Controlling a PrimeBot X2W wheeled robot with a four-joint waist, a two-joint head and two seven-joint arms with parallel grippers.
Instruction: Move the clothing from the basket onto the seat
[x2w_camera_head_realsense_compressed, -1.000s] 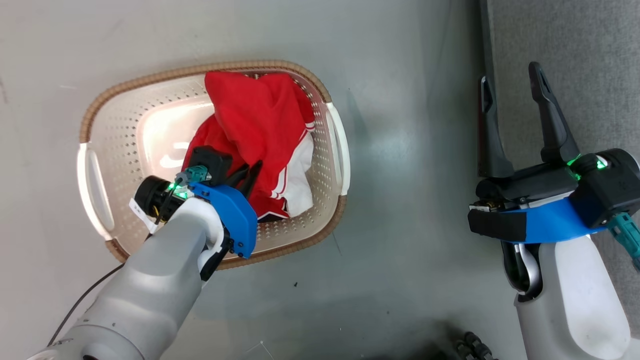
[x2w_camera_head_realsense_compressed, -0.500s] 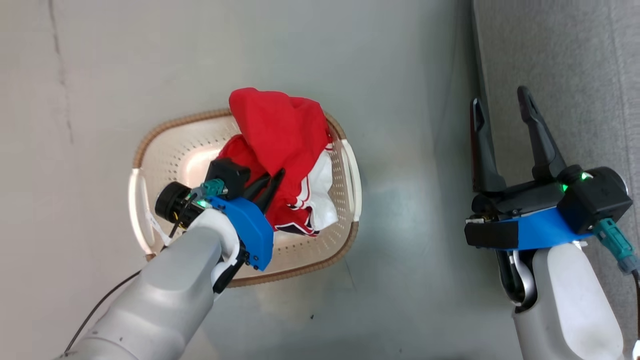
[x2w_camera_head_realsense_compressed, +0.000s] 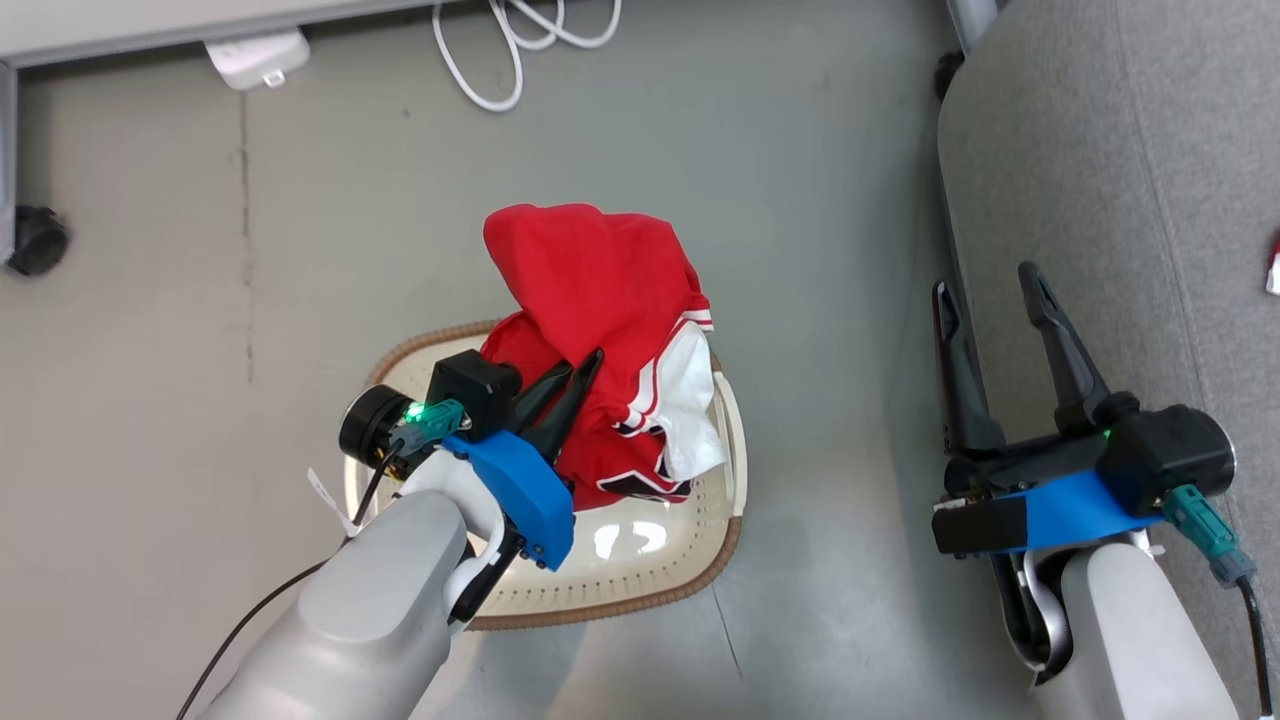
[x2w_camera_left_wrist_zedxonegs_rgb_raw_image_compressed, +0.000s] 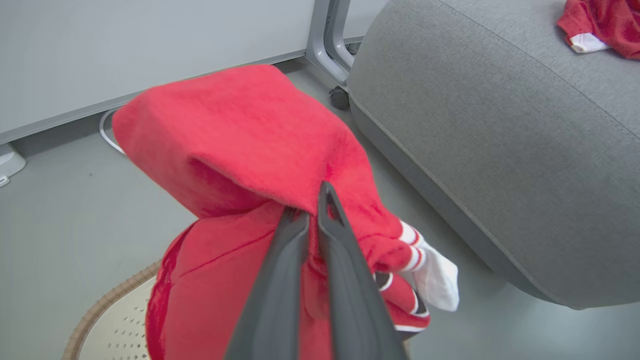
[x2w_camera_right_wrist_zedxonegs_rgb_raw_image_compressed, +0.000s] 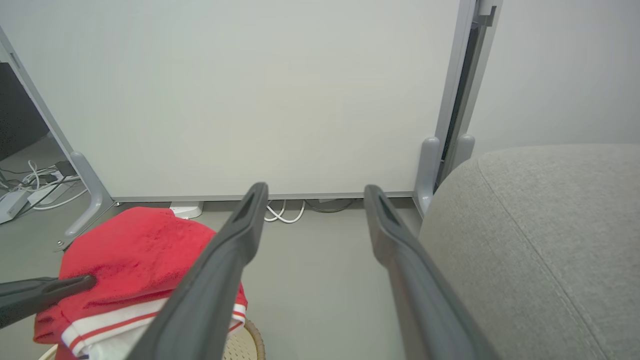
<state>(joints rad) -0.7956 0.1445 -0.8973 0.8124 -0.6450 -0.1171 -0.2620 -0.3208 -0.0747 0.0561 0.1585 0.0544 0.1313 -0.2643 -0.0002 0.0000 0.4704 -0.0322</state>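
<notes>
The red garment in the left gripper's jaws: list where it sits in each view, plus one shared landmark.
Head view: red garment at centre, above the basket.
Left wrist view: centre-left, bunched around the shut jaws.
Right wrist view: lower left.
Shared landmark: the grey seat, at the right in each.

Bright, even overhead light fills every view. In the head view a white glare patch sits on the bottom of the basket (x2w_camera_head_realsense_compressed: 690, 575), at 6 o'clock of the red clothing (x2w_camera_head_realsense_compressed: 590, 290), and a soft shadow edges the floor (x2w_camera_head_realsense_compressed: 840, 250) beside the seat (x2w_camera_head_realsense_compressed: 1080, 200). The left hand (x2w_camera_left_wrist_zedxonegs_rgb_raw_image_compressed: 310, 200) blurs near its lens; the right wrist view's wide lens splays the uprights of the panel (x2w_camera_right_wrist_zedxonegs_rgb_raw_image_compressed: 250, 100).
</notes>
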